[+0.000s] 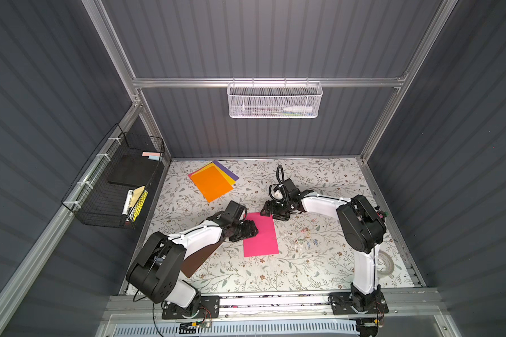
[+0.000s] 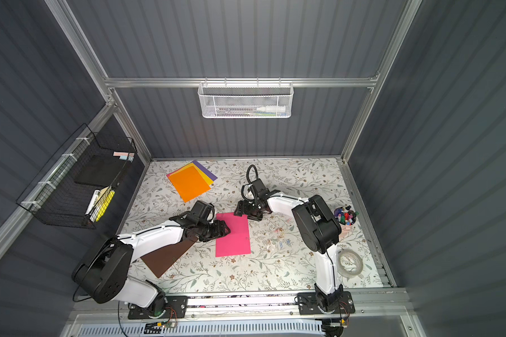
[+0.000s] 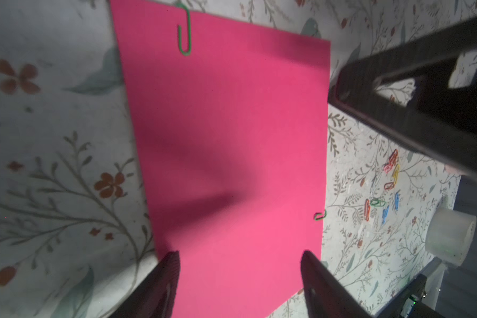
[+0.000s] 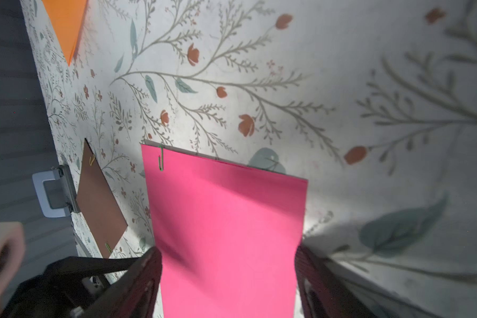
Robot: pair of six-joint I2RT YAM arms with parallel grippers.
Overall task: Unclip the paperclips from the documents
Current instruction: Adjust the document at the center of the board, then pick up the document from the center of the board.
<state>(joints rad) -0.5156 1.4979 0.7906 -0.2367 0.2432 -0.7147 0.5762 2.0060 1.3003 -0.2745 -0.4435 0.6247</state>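
Gaping over the magenta sheet [image 3: 226, 124] — left gripper [image 3: 240, 256], right gripper [image 4: 229, 253]; green paperclip [image 3: 185, 35] clear in wrist views only

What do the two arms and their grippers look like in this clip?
The left arm and right arm have white links, bulky black joints and black cables zip-tied alongside. The left gripper and right gripper are black with ribbed fingers.
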